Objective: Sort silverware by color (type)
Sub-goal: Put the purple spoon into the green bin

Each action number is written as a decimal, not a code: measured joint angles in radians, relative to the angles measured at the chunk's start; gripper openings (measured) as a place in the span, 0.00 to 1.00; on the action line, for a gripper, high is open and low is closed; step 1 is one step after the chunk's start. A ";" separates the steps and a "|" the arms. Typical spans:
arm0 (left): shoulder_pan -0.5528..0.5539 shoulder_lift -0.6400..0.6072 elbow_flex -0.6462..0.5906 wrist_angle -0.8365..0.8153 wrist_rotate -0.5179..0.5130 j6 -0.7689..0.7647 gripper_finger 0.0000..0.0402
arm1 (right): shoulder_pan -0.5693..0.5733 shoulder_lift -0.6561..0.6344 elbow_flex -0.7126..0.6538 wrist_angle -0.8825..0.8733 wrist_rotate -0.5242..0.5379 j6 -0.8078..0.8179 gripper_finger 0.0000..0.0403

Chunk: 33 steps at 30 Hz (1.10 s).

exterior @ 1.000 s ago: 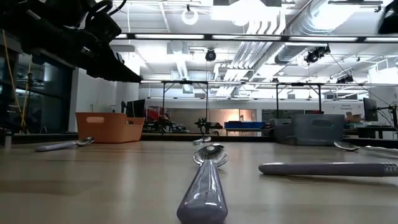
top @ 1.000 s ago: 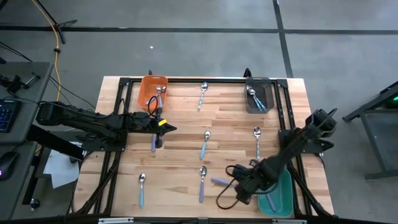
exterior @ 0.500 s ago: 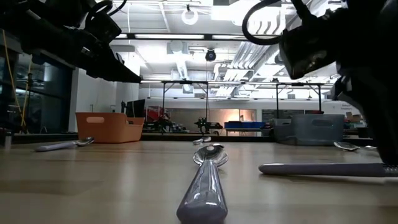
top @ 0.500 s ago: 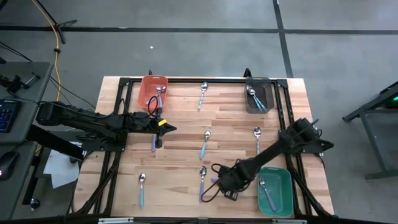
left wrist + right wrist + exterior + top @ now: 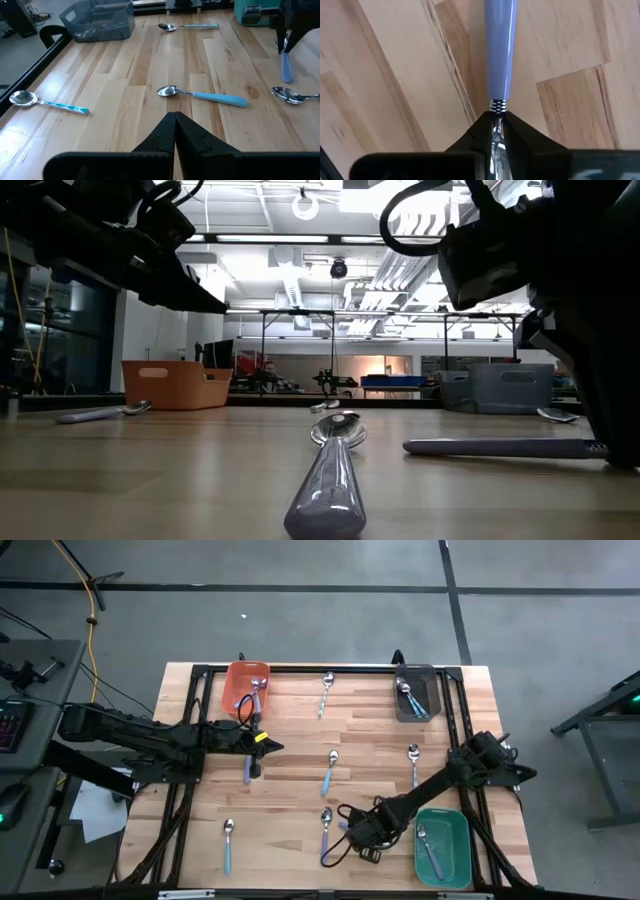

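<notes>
My right gripper points down near the table's front edge, shut on a purple-handled utensil that lies on the wood. Other silverware lies flat and apart: a blue-handled spoon, one beside my right gripper, one at the far edge, one on the right, one at the near left. My left gripper hangs shut and bare above the table's left half. My right gripper pinches the utensil's metal neck, just past the ribbed collar at the handle's end, between its two fingers. The fingers come from above, pointing down. The purple handle lies flat on the table, sticking out from the fingers.
An orange bin at the far left and a grey bin at the far right each hold utensils. A green bin with one spoon stands right of my right gripper. Black frame rails run along the table's edges.
My right gripper has gone from the green bin toward the table's left and come down over the purple-handled utensil, rolling a little. In the low view the utensil's handle has slid slightly along the table.
</notes>
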<state>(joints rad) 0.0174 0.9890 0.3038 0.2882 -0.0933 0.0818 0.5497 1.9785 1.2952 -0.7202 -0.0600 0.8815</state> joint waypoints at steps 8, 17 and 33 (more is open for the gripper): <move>0.000 0.000 0.000 -0.001 0.000 0.000 0.00 | -0.024 0.022 0.004 -0.005 -0.028 -0.042 0.09; 0.000 0.000 0.000 -0.001 0.000 0.000 0.00 | -0.026 -0.019 -0.003 -0.009 -0.008 -0.071 0.01; 0.000 0.000 0.000 0.001 0.000 0.000 0.00 | 0.069 -0.204 -0.002 -0.149 -0.025 0.174 0.00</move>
<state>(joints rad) 0.0174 0.9890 0.3038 0.2888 -0.0933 0.0818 0.6191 1.7740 1.2930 -0.8691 -0.0846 1.0558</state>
